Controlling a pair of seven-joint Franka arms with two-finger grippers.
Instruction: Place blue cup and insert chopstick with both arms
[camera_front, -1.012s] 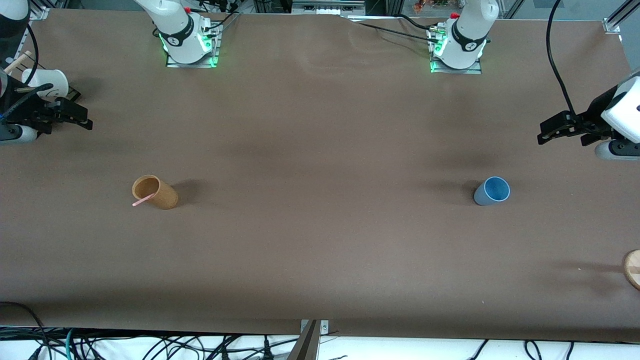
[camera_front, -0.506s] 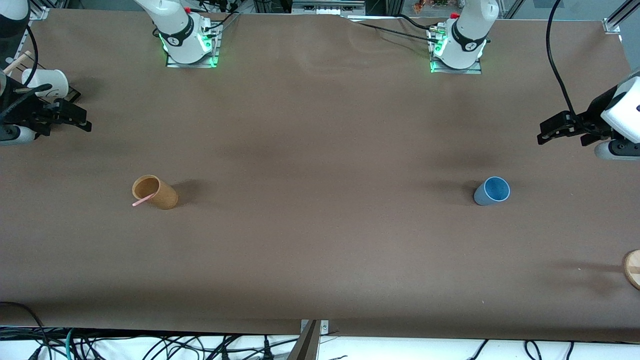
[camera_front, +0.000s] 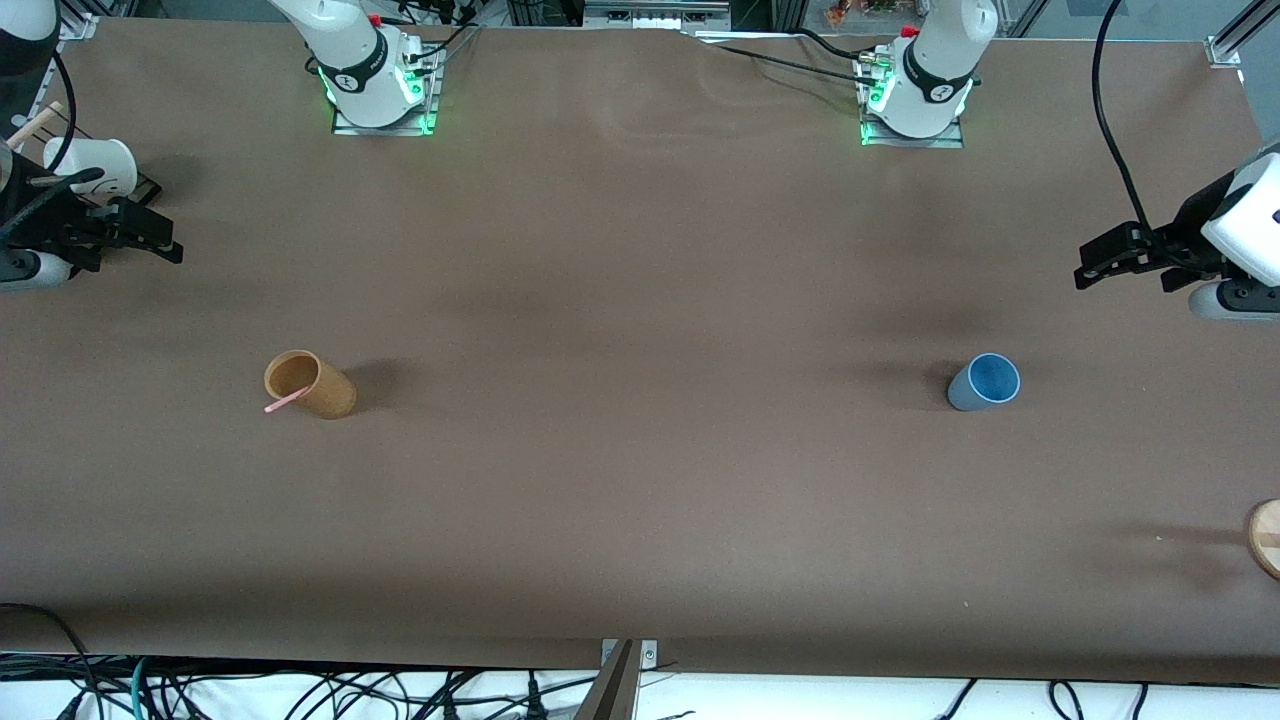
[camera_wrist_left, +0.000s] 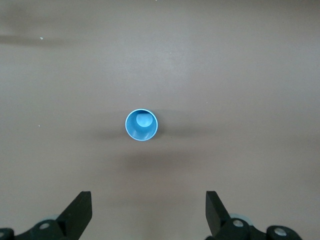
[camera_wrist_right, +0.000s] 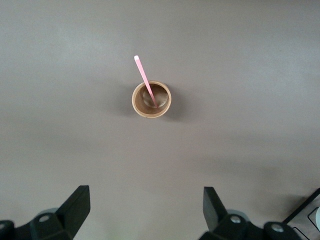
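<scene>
On the worktop (camera_front: 640, 480), nothing picked up yet: all steps remain, in my judgement.
Front view: the blue cup (camera_front: 984, 382) stands toward my left arm's end, the chopstick (camera_front: 286, 401) leans in the tan cup (camera_front: 309, 384) toward my right arm's end, well apart; left gripper (camera_front: 1095, 262) and right gripper (camera_front: 160, 238) wait high at the table's ends. Left wrist view: my fingers (camera_wrist_left: 77, 215) spread wide, empty, over the blue cup (camera_wrist_left: 141, 125). Right wrist view: fingers (camera_wrist_right: 75, 207) wide apart, empty, over the chopstick (camera_wrist_right: 145, 80).

A tan cup (camera_front: 310, 385) stands upright; a white cup (camera_front: 97, 165) and wooden stick (camera_front: 33, 124) sit at the table (camera_front: 640, 500) edge.
</scene>
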